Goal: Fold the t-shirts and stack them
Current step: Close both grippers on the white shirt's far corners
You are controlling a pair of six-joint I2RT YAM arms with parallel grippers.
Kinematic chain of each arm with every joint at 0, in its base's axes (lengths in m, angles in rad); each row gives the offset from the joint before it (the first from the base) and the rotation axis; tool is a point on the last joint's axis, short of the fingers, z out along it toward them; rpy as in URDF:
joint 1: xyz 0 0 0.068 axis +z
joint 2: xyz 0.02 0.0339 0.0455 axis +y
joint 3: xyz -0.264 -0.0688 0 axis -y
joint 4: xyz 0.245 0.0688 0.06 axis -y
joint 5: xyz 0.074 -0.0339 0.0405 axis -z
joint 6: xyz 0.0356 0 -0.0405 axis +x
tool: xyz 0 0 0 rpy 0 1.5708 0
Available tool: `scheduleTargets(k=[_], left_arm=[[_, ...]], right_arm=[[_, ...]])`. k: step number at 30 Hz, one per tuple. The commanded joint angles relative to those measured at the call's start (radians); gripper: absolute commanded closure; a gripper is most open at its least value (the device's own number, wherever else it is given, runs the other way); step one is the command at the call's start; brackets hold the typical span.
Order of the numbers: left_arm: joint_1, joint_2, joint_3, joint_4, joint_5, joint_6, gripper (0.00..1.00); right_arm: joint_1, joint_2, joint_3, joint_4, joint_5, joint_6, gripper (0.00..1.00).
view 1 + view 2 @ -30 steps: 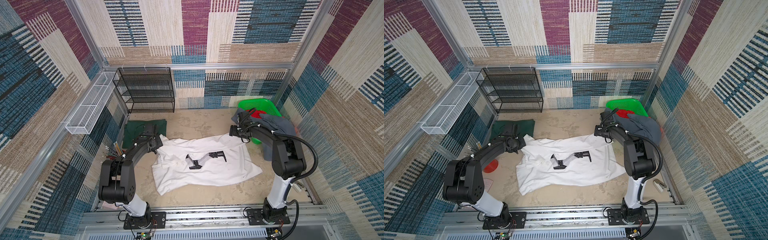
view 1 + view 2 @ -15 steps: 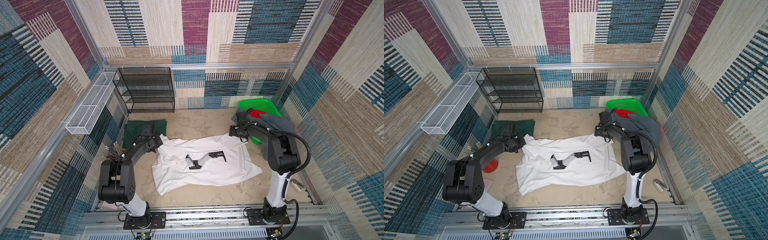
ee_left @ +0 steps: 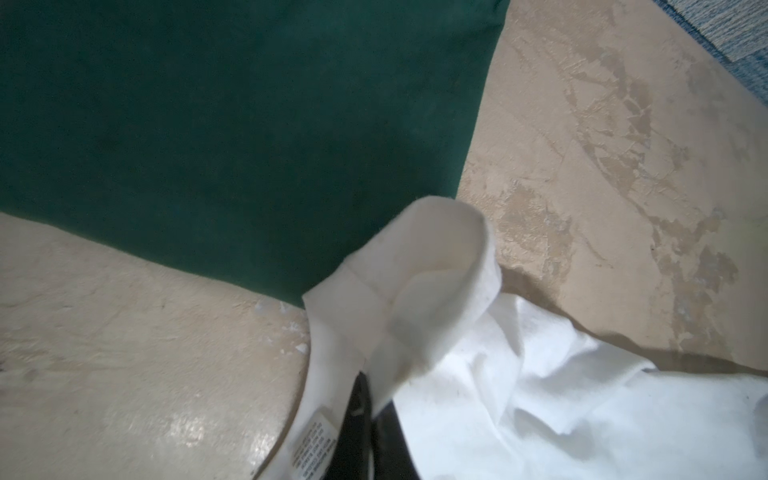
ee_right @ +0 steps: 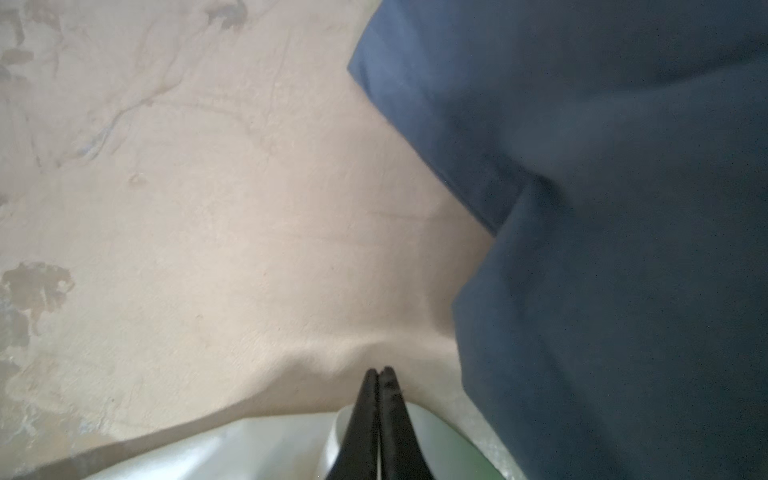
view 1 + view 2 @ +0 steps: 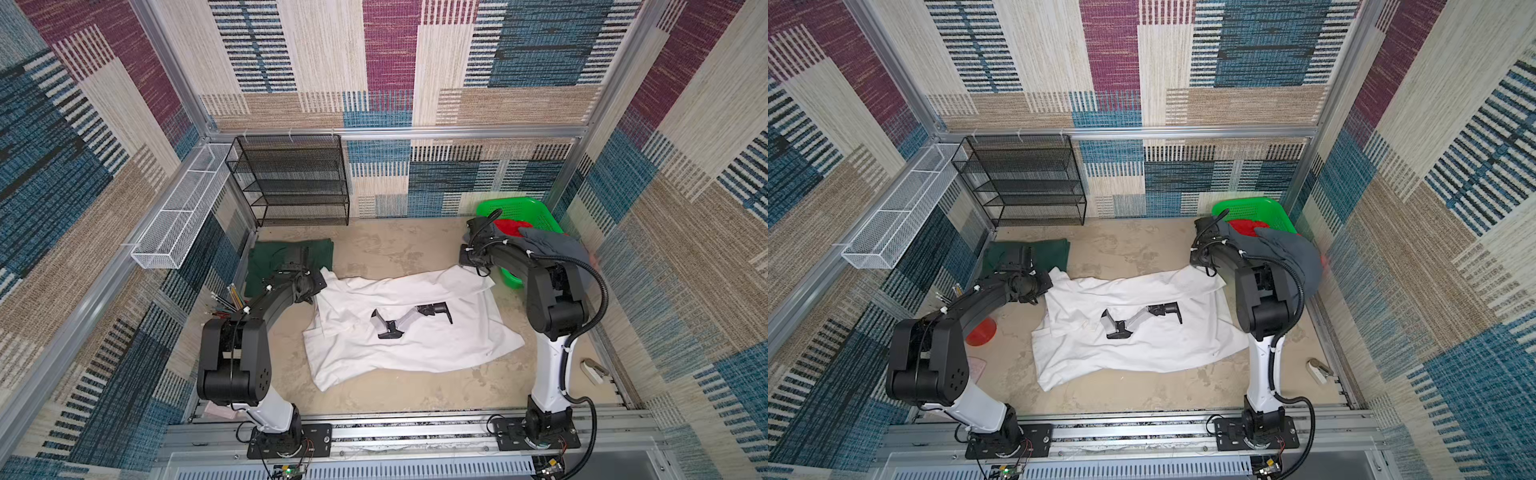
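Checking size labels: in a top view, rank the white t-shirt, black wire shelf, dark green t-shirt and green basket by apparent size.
1. white t-shirt
2. black wire shelf
3. dark green t-shirt and green basket: not ranked, they look similar and both are partly hidden.

Robot lab cell: aluminium frame (image 5: pixel 395 133), patterned walls (image 5: pixel 390 50), base rail (image 5: pixel 415 432).
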Motion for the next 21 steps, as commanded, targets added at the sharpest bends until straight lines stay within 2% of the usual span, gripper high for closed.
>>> scheduleTargets(k=[1, 6, 9, 10, 11, 12, 13, 14, 16, 19, 21], left_arm=[[0.004, -0.009, 0.003, 0.014, -0.03, -0.021, 1.0], [0.016, -0.01, -0.004, 0.017, -0.025, -0.034, 1.0], [0.016, -0.018, -0.01, 0.019, -0.02, -0.034, 1.0], [0.018, -0.021, -0.012, 0.019, -0.02, -0.033, 1.0], [0.018, -0.024, -0.013, 0.017, -0.02, -0.033, 1.0], [0.018, -0.028, -0.014, 0.017, -0.019, -0.033, 1.0], [0.018, -0.032, -0.018, 0.021, -0.019, -0.033, 1.0], [0.018, -0.035, -0.022, 0.023, -0.014, -0.032, 1.0], [0.018, -0.041, -0.026, 0.026, -0.008, -0.033, 1.0], [0.018, -0.048, -0.036, 0.03, -0.009, -0.034, 1.0], [0.018, -0.05, -0.038, 0.033, -0.008, -0.034, 1.0]], right_arm=[[-0.006, -0.021, -0.001, 0.022, 0.067, 0.006, 1.0], [-0.019, -0.057, -0.026, 0.048, 0.061, 0.024, 1.0], [-0.019, -0.065, -0.026, 0.044, -0.004, 0.003, 1.0], [-0.02, -0.065, -0.03, 0.041, -0.031, -0.006, 0.9], [-0.019, -0.067, -0.036, 0.04, -0.055, -0.013, 0.74], [-0.019, -0.067, -0.042, 0.039, -0.065, -0.015, 0.62], [-0.019, -0.065, -0.048, 0.037, -0.064, -0.016, 0.56], [-0.019, -0.063, -0.055, 0.035, -0.06, -0.02, 0.51], [-0.019, -0.059, -0.064, 0.033, -0.074, -0.033, 0.51], [-0.019, -0.055, -0.076, 0.033, -0.087, -0.034, 0.43], [-0.019, -0.046, -0.075, 0.031, -0.084, -0.034, 0.42]])
